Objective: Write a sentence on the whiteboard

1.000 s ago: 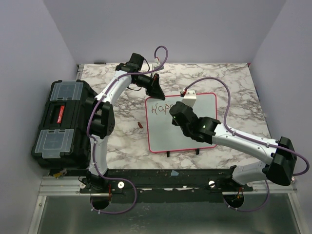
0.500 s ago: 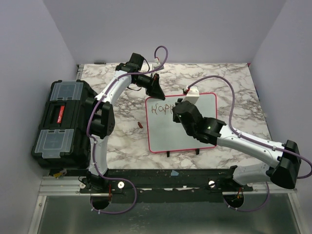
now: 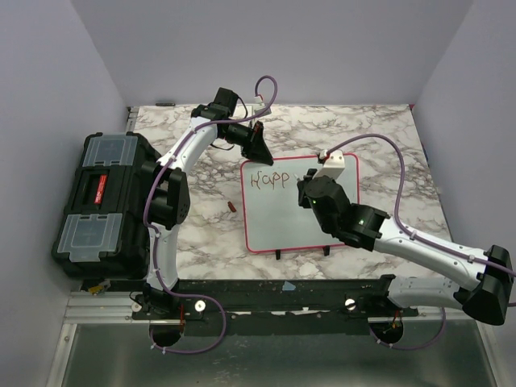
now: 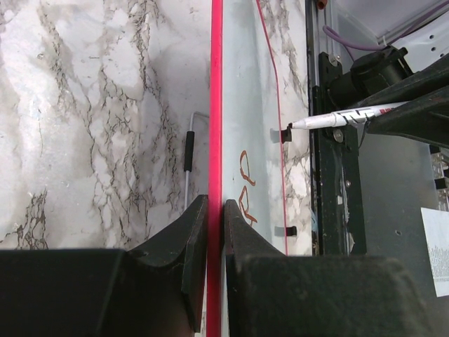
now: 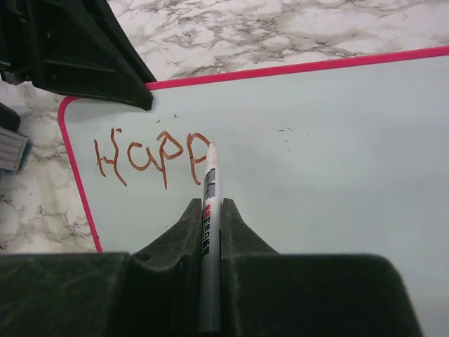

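Note:
The whiteboard (image 3: 282, 222), glossy white with a pink frame, stands tilted on the marble table. The sentence (image 3: 268, 181) reads "Happ" in red-brown strokes at the board's upper left; these letters (image 5: 151, 156) also show in the right wrist view. My left gripper (image 3: 260, 151) is shut on the board's top pink edge (image 4: 216, 105), one finger on each side. My right gripper (image 5: 208, 205) is shut on a white marker (image 5: 208, 184). The marker's tip sits just right of the last "p"; whether it touches the board I cannot tell. In the left wrist view the marker (image 4: 344, 117) points at the board face.
A black toolbox (image 3: 101, 201) with clear lid compartments lies at the table's left edge. A small red-brown cap (image 3: 231, 207) rests on the marble left of the board. Two black feet (image 3: 278, 254) prop the board's near edge. Purple walls close in on three sides.
My right gripper has carried the marker rightward across the board, uncovering the second "p". The left gripper has kept its hold on the top edge and has not moved.

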`<state>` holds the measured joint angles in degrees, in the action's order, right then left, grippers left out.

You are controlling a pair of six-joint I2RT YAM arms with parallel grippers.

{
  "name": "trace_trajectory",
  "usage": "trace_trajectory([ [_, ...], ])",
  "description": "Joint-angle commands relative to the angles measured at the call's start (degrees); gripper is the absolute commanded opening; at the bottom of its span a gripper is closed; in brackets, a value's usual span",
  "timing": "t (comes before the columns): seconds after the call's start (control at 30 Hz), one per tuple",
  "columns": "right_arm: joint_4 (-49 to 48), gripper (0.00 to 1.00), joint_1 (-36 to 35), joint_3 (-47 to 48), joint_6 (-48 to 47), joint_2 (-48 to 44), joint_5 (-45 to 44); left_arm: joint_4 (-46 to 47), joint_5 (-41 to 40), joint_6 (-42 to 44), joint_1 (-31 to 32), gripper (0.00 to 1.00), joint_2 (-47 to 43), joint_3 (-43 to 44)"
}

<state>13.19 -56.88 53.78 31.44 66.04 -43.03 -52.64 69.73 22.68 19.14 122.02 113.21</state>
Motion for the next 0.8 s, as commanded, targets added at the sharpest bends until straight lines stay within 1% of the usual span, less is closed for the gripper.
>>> trace_trajectory([
  [0.0, -0.1, 0.01, 0.4, -1.5, -0.3, -1.6, -2.2, 3.1, 3.3, 1.4, -0.5, 0.00, -3.2, -0.2],
  [0.5, -1.9, 0.01, 0.4, -0.1, -1.5, 0.6, 0.2, 4.5, 2.8, 0.4, -0.6, 0.00, -3.9, -1.3],
  [0.77, 0.4, 0.00, 0.4, 1.4, 0.0, 2.2, -2.4, 4.7, 2.9, 0.4, -0.6, 0.00, -4.2, -1.6],
])
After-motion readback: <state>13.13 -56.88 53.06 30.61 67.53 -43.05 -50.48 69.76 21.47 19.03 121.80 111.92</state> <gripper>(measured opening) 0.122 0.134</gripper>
